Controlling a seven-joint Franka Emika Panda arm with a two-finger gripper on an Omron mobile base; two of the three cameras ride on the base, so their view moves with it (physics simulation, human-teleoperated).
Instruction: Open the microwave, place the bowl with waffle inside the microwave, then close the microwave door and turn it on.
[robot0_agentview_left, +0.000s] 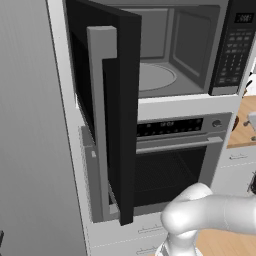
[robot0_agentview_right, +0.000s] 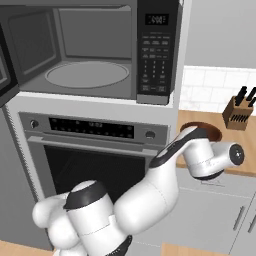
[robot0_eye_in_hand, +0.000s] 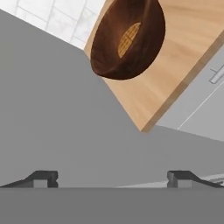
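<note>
On the wooden counter (robot0_agentview_right: 202, 124) right of the microwave (robot0_agentview_right: 90, 47) sits the bowl (robot0_eye_in_hand: 127, 38) with its waffle (robot0_eye_in_hand: 129, 39), not yet picked up. The door (robot0_agentview_left: 107, 107) stands swung wide to the left, so opening looks done. The gripper (robot0_eye_in_hand: 113, 178) faces the bowl from a distance, fingers spread wide and empty. Loading, closing and starting remain.
</note>
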